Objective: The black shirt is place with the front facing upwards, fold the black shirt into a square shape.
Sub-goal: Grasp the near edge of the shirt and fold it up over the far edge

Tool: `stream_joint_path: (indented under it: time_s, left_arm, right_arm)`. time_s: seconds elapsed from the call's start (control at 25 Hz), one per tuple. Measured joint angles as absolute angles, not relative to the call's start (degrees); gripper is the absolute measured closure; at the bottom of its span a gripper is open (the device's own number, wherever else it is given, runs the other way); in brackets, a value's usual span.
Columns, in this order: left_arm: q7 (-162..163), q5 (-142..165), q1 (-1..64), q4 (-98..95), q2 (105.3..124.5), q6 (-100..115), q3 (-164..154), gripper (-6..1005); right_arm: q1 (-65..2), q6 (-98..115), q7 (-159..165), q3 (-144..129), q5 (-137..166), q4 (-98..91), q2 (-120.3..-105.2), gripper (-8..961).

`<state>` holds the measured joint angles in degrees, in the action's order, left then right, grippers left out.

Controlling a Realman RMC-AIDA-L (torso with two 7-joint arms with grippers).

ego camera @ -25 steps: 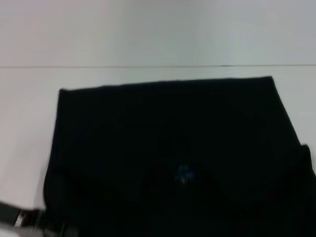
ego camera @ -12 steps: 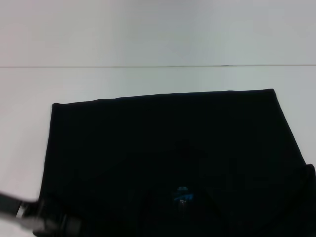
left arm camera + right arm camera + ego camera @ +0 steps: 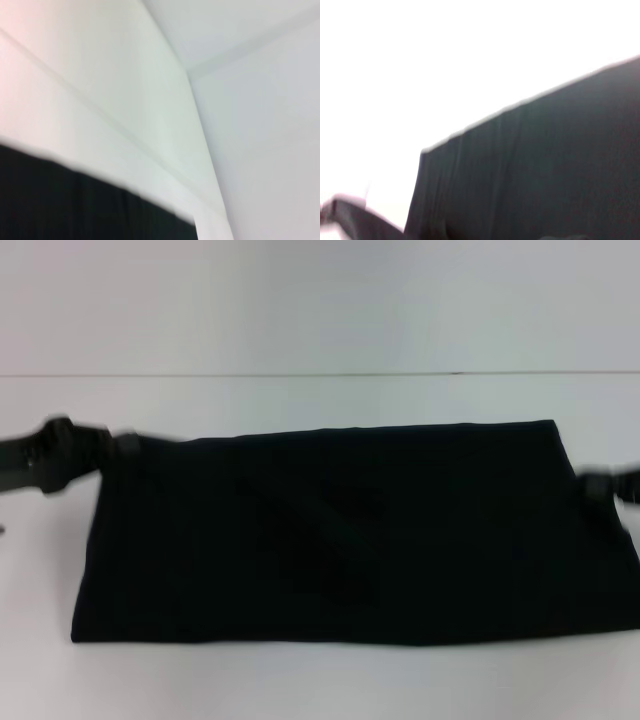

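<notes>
The black shirt (image 3: 350,535) is held partly off the white table (image 3: 300,400) as a wide, low rectangle, plain black side up, with no lettering or collar showing. My left gripper (image 3: 75,452) is at the shirt's far left corner and touches or overlaps it; motion blurs it. My right gripper (image 3: 608,485) is at the shirt's right edge, about halfway along that edge. In the left wrist view, a straight edge of the black shirt (image 3: 75,205) lies on the table. A corner of the black shirt (image 3: 545,175) fills much of the right wrist view.
The white table (image 3: 330,680) runs on in front of the shirt and on both sides of it. A thin seam (image 3: 300,374) crosses the table behind the shirt. Nothing else stands on it.
The shirt's near half, with the collar and blue mark, is being folded over the far half. The left gripper moved from the near left corner to the far left one, and the right gripper came into view.
</notes>
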<state>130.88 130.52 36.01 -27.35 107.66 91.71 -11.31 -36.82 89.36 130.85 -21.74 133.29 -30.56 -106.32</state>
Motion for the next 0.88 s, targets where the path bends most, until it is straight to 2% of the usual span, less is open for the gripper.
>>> stream_joint_path:
  time_s: [0.08, 0.16, 0.4, 0.52, 0.6, 0.88]
  left_arm:
    - [129.4, 126.8, 35.2, -27.1, 109.28, 86.4, -11.0, 952]
    - [127.0, 124.2, 34.7, -26.9, 111.09, 82.1, -10.9, 953]
    - [119.6, 119.5, 34.6, -26.6, 116.43, 70.6, -11.0, 951]
    - [116.5, 118.3, 35.1, -26.6, 118.15, 66.4, -11.1, 943]
    - [115.2, 118.3, 35.6, -26.5, 118.68, 64.5, -11.1, 937]
    - [111.5, 116.5, 36.9, -26.5, 119.67, 58.6, -11.2, 919]
  right_arm:
    - [-36.7, 83.0, 129.8, -21.8, 128.9, -29.1, -107.42, 896]
    - [-36.8, 76.6, 127.9, -21.9, 125.6, -28.0, -109.21, 896]
    - [-39.1, 60.1, 120.8, -22.4, 120.9, -27.3, -115.63, 895]
    - [-40.8, 52.5, 116.3, -22.4, 119.7, -27.2, -118.71, 897]
    - [-41.6, 49.5, 113.3, -22.5, 118.4, -26.2, -119.61, 898]
    - [-42.2, 44.4, 109.1, -22.4, 111.5, -22.8, -119.47, 897]
